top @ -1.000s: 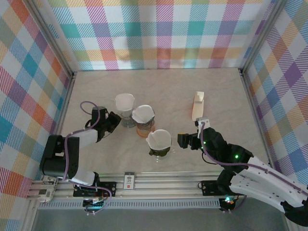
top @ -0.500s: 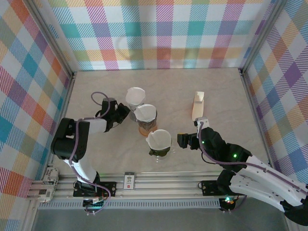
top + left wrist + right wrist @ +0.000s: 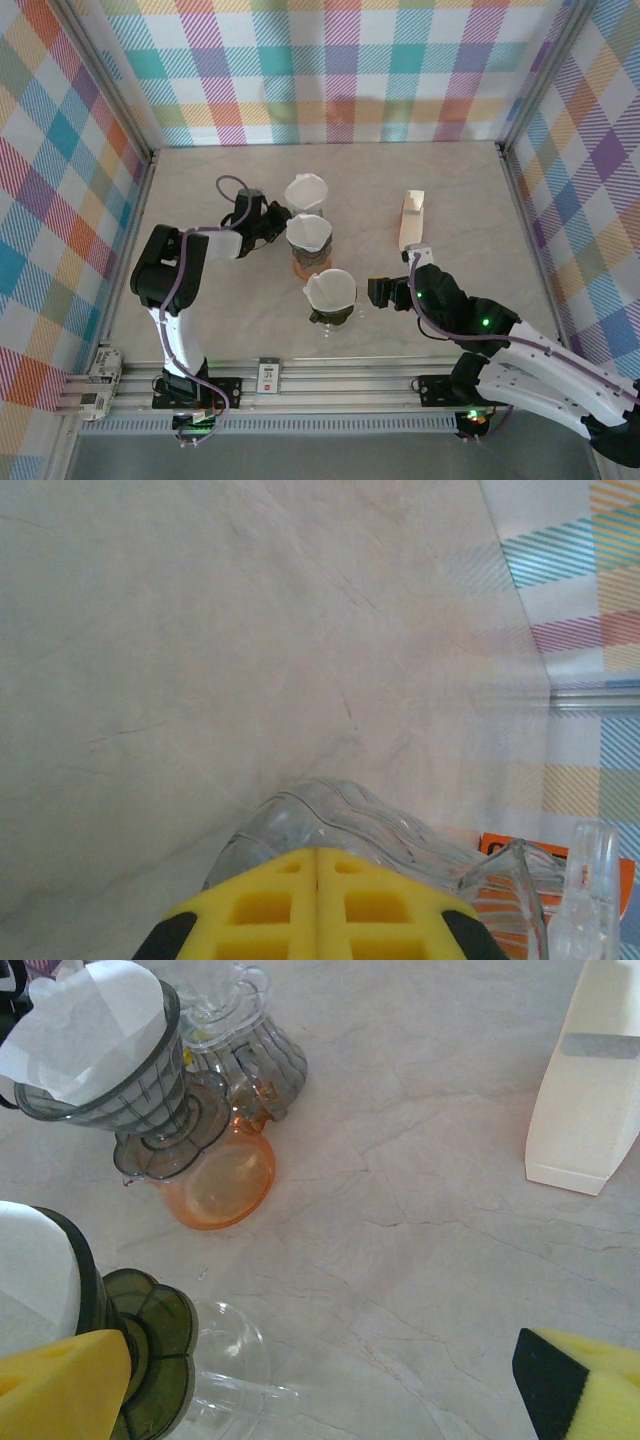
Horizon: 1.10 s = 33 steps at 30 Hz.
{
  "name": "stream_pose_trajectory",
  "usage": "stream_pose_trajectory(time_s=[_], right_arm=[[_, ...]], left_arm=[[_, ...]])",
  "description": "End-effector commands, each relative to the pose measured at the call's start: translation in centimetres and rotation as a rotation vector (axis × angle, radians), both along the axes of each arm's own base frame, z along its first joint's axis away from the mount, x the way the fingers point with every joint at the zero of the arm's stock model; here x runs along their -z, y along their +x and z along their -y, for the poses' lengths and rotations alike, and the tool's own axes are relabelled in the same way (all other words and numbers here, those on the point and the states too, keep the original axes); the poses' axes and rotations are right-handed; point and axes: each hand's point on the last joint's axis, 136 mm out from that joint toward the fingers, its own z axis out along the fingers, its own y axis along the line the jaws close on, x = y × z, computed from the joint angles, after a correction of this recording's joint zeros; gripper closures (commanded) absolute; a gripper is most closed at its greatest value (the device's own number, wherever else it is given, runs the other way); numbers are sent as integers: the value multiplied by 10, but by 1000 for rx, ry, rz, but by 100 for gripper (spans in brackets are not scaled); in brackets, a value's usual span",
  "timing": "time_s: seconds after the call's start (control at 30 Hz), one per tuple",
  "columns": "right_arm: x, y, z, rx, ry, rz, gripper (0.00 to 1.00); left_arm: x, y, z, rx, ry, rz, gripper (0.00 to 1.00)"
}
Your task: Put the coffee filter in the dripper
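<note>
Three drippers each hold a white coffee filter. The farthest one (image 3: 306, 192) is clear ribbed glass (image 3: 330, 815). My left gripper (image 3: 275, 222) is shut, its yellow fingertips (image 3: 316, 855) pressed against that glass base. A grey dripper (image 3: 308, 235) with a filter (image 3: 95, 1025) sits on an orange carafe (image 3: 215, 1175). A dark green dripper (image 3: 330, 290) with a filter (image 3: 30, 1270) sits on a clear carafe (image 3: 220, 1360). My right gripper (image 3: 383, 293) stands open to the right of it, with nothing between its fingers (image 3: 320, 1390).
A white box (image 3: 411, 220) lies on the table to the back right, also at the upper right of the right wrist view (image 3: 590, 1090). Checked walls enclose the table on three sides. Bare tabletop (image 3: 460, 200) stretches right of the drippers.
My left gripper has swept right and away from me, and the clear dripper with its filter has moved the same way, now behind the grey dripper. The right arm has stayed put.
</note>
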Motion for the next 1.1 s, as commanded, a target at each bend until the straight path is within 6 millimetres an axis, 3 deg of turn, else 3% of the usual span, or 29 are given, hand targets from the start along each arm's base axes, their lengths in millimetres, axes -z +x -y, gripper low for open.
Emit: stream_pose_trajectory(time_s=[0.0, 0.13, 0.33, 0.57, 0.6, 0.63, 0.73, 0.87, 0.93, 1.07], right_arm=[[6, 2, 4, 28, -8, -9, 1], [5, 2, 4, 30, -5, -12, 1], [2, 3, 4, 32, 4, -3, 1], [-4, 4, 4, 38, 20, 21, 1], [-5, 5, 5, 41, 24, 26, 1], [-6, 5, 4, 39, 30, 33, 1], [-7, 7, 5, 51, 43, 50, 1], [-7, 9, 4, 43, 40, 66, 1], [-6, 9, 3, 40, 36, 68, 1], [-5, 10, 4, 41, 34, 78, 1]], left_arm=[[-2, 2, 10, 25, -2, 3, 100], [1, -1, -6, -23, 40, -10, 100], [-16, -14, -48, -123, 101, 9, 75], [-56, -48, -96, -211, 236, 64, 29], [-65, -53, -100, -217, 264, 76, 9], [-76, -59, -107, -231, 303, 91, 0], [-106, -77, -125, -269, 419, 136, 0], [-127, -94, -157, -322, 670, 136, 0], [-118, -101, -173, -318, 800, 75, 0], [-101, -95, -204, -289, 1114, -3, 0]])
